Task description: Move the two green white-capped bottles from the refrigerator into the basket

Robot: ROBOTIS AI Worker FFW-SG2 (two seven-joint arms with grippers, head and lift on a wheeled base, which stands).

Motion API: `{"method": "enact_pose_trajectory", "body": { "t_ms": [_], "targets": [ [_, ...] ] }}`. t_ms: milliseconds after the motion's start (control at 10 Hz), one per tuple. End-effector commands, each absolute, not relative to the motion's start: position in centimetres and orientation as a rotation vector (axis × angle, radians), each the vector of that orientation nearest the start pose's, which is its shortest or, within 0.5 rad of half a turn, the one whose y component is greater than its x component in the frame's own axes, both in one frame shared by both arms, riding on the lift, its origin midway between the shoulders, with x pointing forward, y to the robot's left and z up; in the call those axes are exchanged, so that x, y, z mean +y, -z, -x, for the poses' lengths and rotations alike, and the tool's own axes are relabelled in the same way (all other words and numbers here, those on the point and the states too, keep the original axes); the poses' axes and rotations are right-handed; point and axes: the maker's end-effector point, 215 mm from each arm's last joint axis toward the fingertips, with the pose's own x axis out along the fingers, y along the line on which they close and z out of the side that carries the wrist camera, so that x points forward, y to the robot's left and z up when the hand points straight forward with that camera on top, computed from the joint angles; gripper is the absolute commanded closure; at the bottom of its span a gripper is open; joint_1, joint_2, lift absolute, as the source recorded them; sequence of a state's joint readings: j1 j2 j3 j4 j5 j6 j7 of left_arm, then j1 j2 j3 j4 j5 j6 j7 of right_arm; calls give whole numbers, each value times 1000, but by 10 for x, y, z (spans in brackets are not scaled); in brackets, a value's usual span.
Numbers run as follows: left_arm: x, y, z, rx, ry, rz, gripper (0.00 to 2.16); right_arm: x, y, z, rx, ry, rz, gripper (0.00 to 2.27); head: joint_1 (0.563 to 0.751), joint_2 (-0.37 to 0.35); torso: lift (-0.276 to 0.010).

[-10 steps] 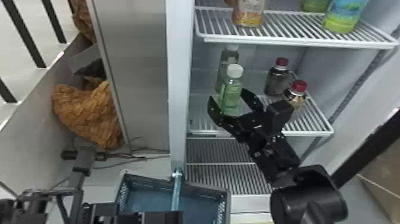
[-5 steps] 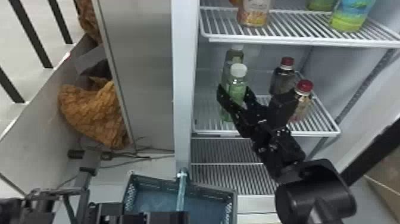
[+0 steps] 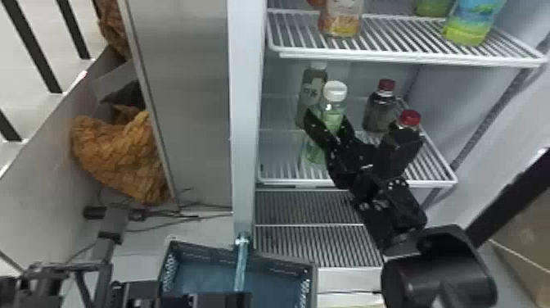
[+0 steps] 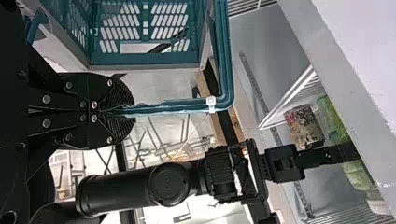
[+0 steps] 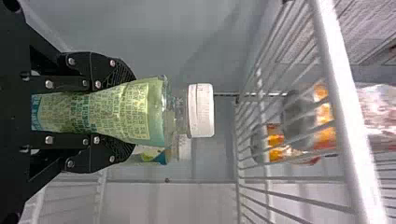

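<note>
Right hand (image 3: 327,118): clamped on front green, white-capped plastic bottle (image 3: 335,91).
Left hand (image 3: 240,298): clamped on teal handle (image 3: 241,266) of slotted plastic basket (image 3: 204,250).

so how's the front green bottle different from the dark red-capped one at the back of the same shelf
The front green bottle has a white cap; the dark bottle has a red one. The green bottle's body is pale green, the dark bottle's blackish brown. The green bottle sits between the fingers of the right claw, while the dark bottle stands free of it. Both are capped and inside the refrigerator.
</note>
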State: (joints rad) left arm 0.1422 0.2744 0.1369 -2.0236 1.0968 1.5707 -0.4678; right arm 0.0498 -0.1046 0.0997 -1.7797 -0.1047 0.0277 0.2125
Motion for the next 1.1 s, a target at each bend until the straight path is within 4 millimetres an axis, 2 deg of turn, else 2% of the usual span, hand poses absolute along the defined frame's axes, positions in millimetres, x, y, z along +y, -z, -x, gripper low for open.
{"method": "enact_pose_trajectory", "body": {
  "t_ms": [0, 300, 700, 1000],
  "targets": [
    [60, 367, -293, 1064, 1083, 775, 1193, -146, 265, -559, -106, -341, 8, 1038, 695, -115, -263],
    [59, 367, -293, 1065, 1085, 772, 1193, -143, 270, -531, -65, -375, -12, 1038, 695, -114, -263],
    [61, 368, -294, 1067, 1078, 766, 1193, -121, 256, -474, -53, -460, -64, 1038, 695, -101, -263],
    [61, 368, -295, 1067, 1079, 760, 1194, -123, 251, -433, -11, -481, -96, 1038, 695, -96, -263]
  ]
}}
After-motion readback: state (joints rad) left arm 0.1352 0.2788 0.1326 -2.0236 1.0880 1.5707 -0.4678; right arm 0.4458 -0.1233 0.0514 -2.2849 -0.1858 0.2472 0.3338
